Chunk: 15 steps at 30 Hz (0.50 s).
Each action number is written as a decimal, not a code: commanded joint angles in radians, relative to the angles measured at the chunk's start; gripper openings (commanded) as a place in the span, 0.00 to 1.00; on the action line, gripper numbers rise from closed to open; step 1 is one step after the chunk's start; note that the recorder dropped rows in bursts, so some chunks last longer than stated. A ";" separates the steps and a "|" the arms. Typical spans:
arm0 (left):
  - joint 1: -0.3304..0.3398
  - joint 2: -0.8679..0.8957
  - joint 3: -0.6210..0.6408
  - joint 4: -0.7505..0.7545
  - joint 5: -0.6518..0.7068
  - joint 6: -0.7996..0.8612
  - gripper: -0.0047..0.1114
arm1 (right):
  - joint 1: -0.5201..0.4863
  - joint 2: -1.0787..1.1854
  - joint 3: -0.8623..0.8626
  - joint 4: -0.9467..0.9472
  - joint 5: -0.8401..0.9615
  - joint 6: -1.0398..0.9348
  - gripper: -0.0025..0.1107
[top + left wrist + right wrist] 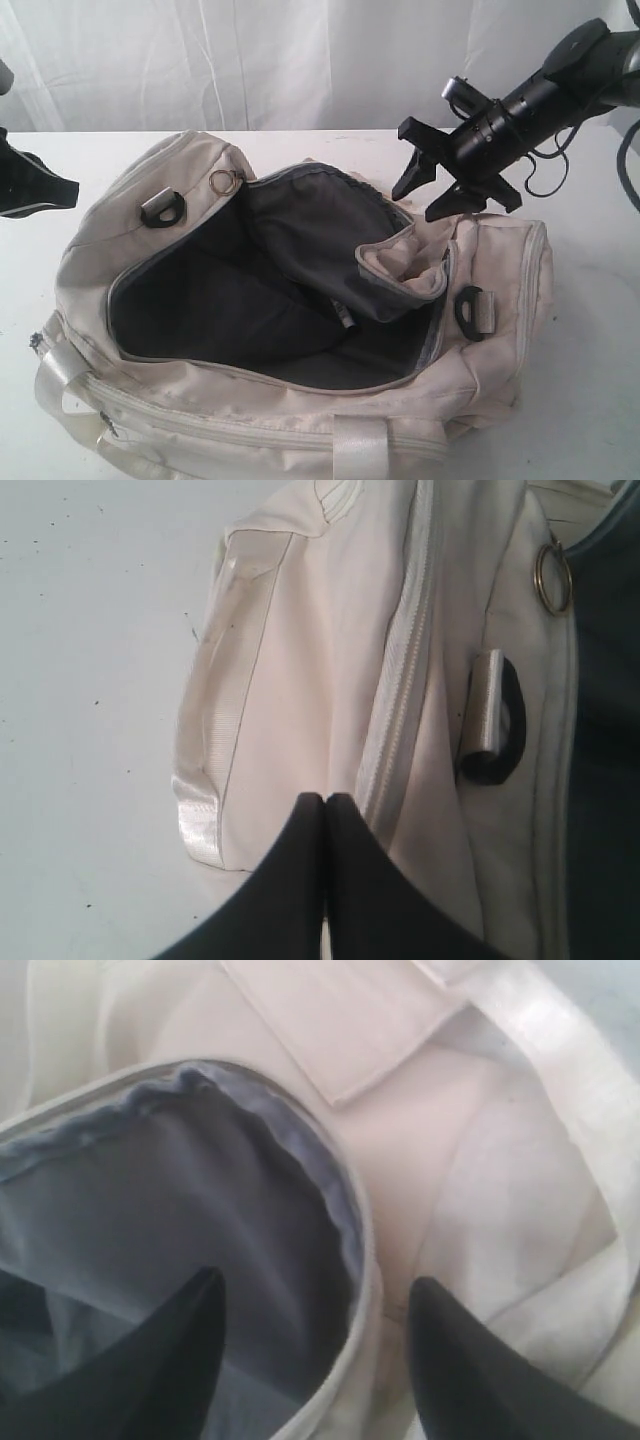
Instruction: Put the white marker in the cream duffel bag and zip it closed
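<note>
- The cream duffel bag [250, 410] is lying on the white table [590, 360], main zipper undone. Its mouth is gaping wide and showing the dark grey lining [210, 300].
- One edge of the mouth is slumping inward as a folded flap [405, 270] near the right end. I judge this the main hazard: a slider running into bunched cloth would be jamming there.
- The right gripper [422, 200] is hovering over the far rim at the right end, jaws standing apart and carrying nothing. In its wrist view [315, 1280] it is straddling the rim, one finger over the lining and one outside. Closing here risks pinching lining in with the rim.
- The left gripper [68, 190] is hanging off the bag's left end, jaws pressed together with nothing between them. Its wrist view [325, 800] is showing the end panel just beyond the tips; contact cannot be told.
- With neither arm bracing the bag, a zipper pull would likely be dragging the soft bag across the table.
- The ring pull [222, 182] is sitting at the far left of the opening, a small target and easy to miss.
- The white marker [346, 320] is seemingly lying inside on the lining, just beside the flap. It is too small to be sure.
</note>
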 commanded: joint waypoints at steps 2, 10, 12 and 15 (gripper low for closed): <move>-0.005 -0.004 -0.003 -0.006 0.018 -0.001 0.04 | -0.004 0.040 -0.002 0.014 0.040 -0.001 0.48; -0.005 -0.004 -0.003 -0.006 0.018 -0.001 0.04 | 0.012 0.039 -0.002 0.048 0.065 -0.122 0.18; -0.005 -0.004 -0.003 -0.006 0.018 -0.001 0.04 | 0.012 0.039 -0.002 0.048 0.070 -0.122 0.08; -0.005 -0.004 -0.003 -0.006 0.018 -0.001 0.04 | 0.012 0.030 -0.002 0.049 0.082 -0.122 0.02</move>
